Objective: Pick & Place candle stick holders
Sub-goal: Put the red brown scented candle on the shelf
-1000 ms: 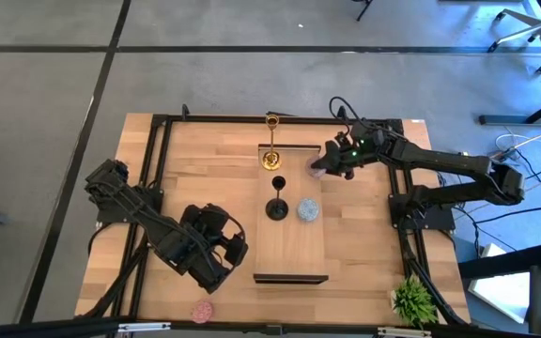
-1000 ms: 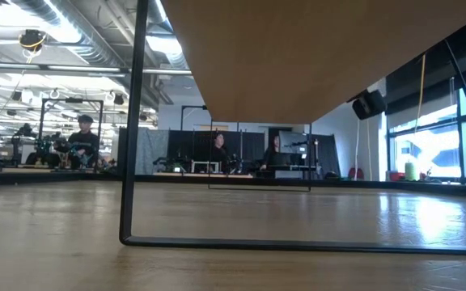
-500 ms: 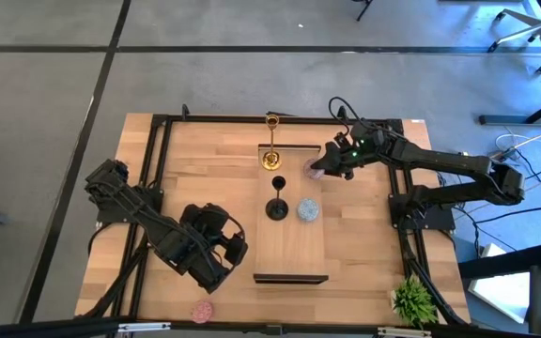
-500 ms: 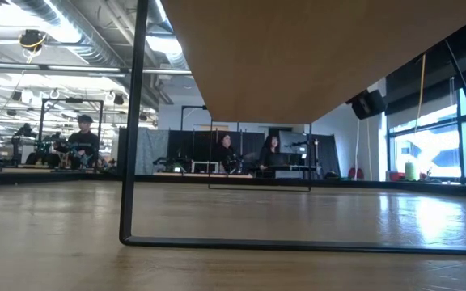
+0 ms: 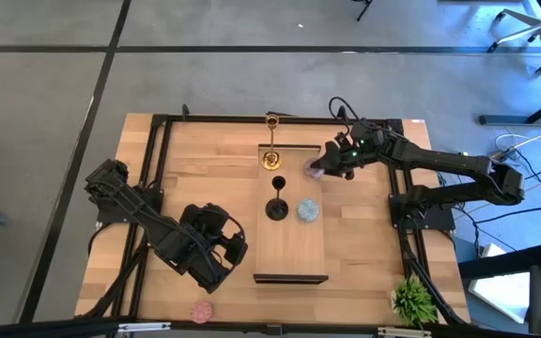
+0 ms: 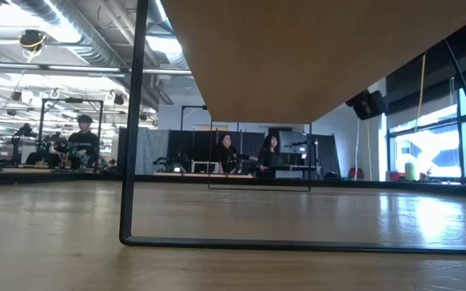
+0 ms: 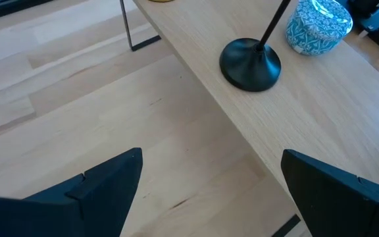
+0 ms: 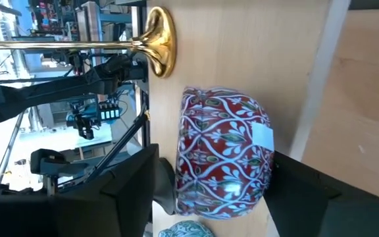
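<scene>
A raised wooden shelf (image 5: 291, 249) stands mid-table. On it are a gold stemmed holder (image 5: 271, 160), a black stemmed holder (image 5: 277, 208), a light-blue low holder (image 5: 308, 210) and a mauve, red-patterned low holder (image 8: 226, 155) near the shelf's right edge. My right gripper (image 5: 321, 169) has its fingers on either side of the mauve holder (image 5: 315, 168). A pink low holder (image 5: 202, 311) lies near the front left. My left gripper (image 7: 209, 191) hovers open over the table, left of the shelf. My right gripper (image 8: 216, 161) comes level from the table's right side, one finger (image 8: 137, 191) on each side of the mauve holder, which rests on the shelf. Whether the fingers touch it I cannot tell.
A green plant (image 5: 413, 300) sits at the near right corner. The shelf stands on thin black metal legs (image 6: 130, 162), and black frame rails (image 5: 158, 169) run along the table's sides. People sit at desks in the room beyond (image 6: 245, 153).
</scene>
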